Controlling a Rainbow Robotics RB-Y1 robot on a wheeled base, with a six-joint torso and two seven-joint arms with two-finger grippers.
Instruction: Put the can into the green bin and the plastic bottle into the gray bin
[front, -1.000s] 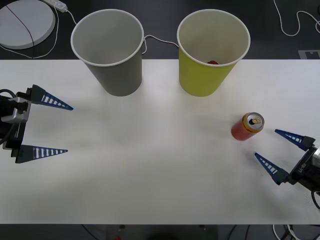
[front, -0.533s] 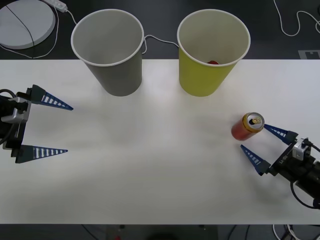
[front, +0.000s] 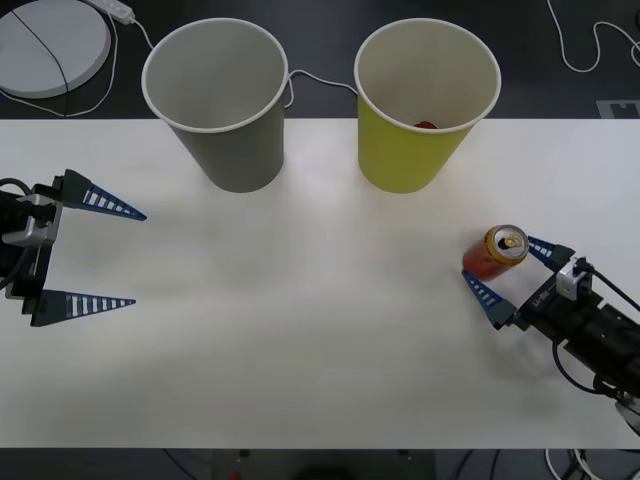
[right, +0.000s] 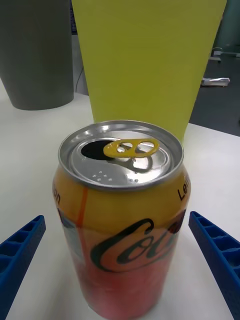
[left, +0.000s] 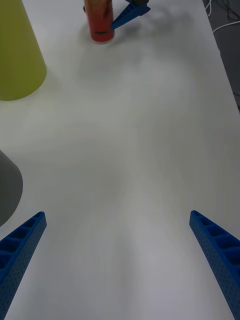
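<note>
Table (front: 300, 350), right gripper (front: 508, 272) advanced, now straddling can (front: 492, 254)

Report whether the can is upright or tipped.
Upright: the can stands on its base on the table, pull-tab top facing up, between the open right gripper's fingers.

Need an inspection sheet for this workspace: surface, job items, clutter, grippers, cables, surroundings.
Surface: white table, bare around the job items.
Job items: can upright, tab end up; yellow-green bin with something red inside; gray bin upright beside it.
Clutter: nothing seen.
Grippers: right gripper open, fingers either side of the can; left gripper open, parked at the table's left edge.
Cables: white cable behind the bins.
Surroundings: round white disc on the dark floor.
</note>
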